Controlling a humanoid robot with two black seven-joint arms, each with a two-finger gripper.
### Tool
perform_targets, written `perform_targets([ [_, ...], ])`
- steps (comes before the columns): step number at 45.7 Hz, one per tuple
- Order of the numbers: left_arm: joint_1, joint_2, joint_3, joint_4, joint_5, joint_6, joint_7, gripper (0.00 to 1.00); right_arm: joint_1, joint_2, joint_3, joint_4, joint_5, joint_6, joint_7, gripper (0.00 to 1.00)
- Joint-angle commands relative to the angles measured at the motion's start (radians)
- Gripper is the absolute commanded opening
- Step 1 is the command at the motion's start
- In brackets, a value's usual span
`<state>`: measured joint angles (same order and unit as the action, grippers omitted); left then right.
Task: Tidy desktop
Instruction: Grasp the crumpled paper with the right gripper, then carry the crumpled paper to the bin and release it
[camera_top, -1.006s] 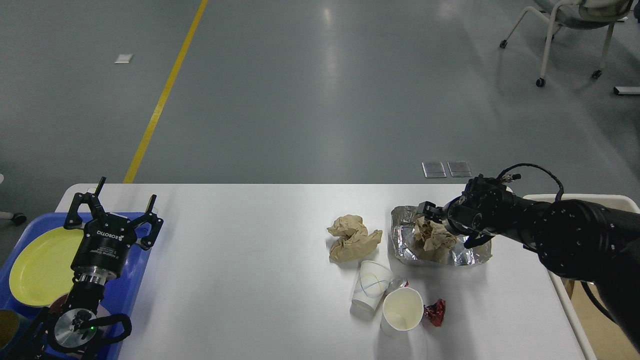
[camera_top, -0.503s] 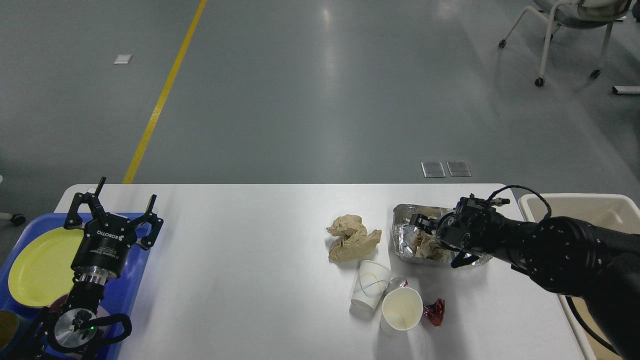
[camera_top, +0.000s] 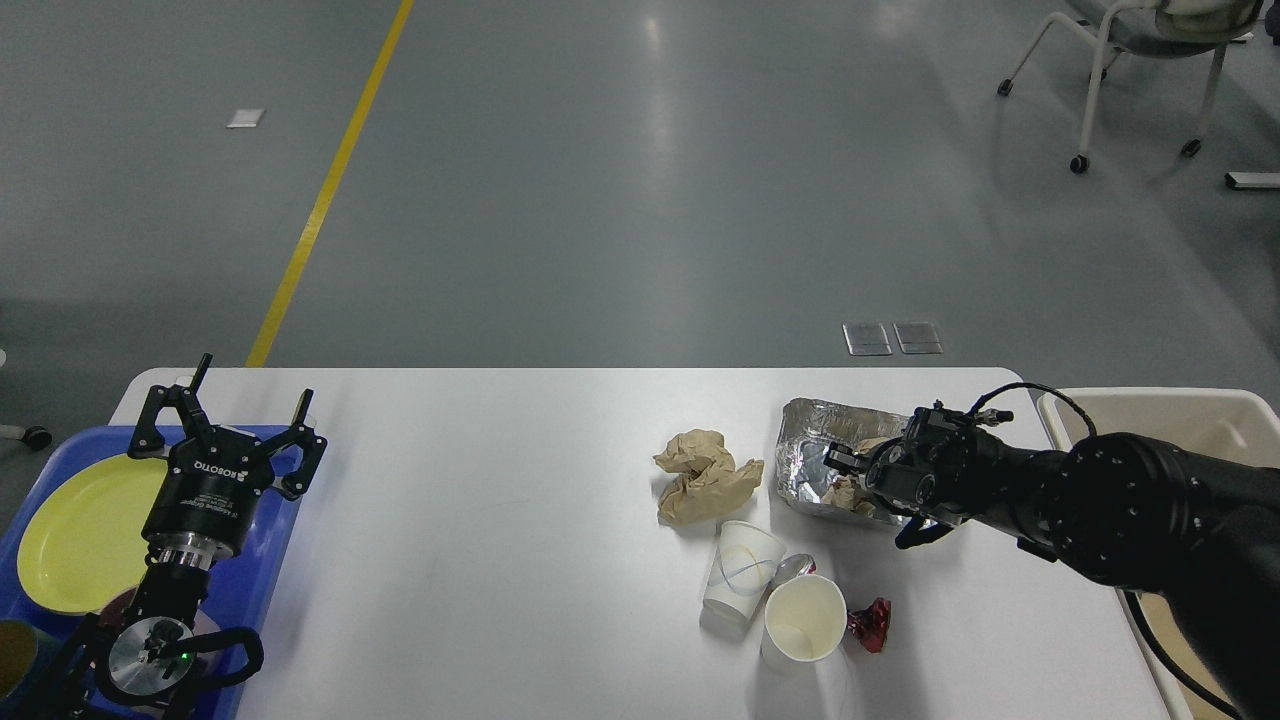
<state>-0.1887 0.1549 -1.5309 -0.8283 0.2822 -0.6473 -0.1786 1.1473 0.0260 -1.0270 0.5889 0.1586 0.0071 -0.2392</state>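
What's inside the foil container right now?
The foil container holds crumpled brown paper, partly visible. The right end effector reaches in and covers the rest, so anything else there is hidden.

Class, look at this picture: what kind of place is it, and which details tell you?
Probably a lab or workshop hall: a bare grey floor with a yellow line, a wheeled chair, and a white desktop set with litter.

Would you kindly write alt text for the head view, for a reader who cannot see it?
The right tool reaches into a crumpled foil tray holding brown paper on the white desktop. Nearby lie a crumpled paper bag, two paper cups and a red wrapper. The left tool hangs open over a blue tray with a yellow plate.
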Motion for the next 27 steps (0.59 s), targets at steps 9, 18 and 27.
perform_targets([
  [9, 0.000, 0.000, 0.000, 0.000, 0.000, 0.000, 0.001, 0.96, 0.028, -0.020, 0.001, 0.029, 0.001, 0.001, 0.001, 0.00],
  [18, 0.000, 0.000, 0.000, 0.000, 0.000, 0.000, 0.001, 0.96, 0.241, -0.168, -0.010, 0.305, 0.001, 0.022, 0.008, 0.00],
  [27, 0.000, 0.000, 0.000, 0.000, 0.000, 0.000, 0.001, 0.96, 0.541, -0.294, -0.077, 0.543, -0.004, 0.226, 0.008, 0.00],
])
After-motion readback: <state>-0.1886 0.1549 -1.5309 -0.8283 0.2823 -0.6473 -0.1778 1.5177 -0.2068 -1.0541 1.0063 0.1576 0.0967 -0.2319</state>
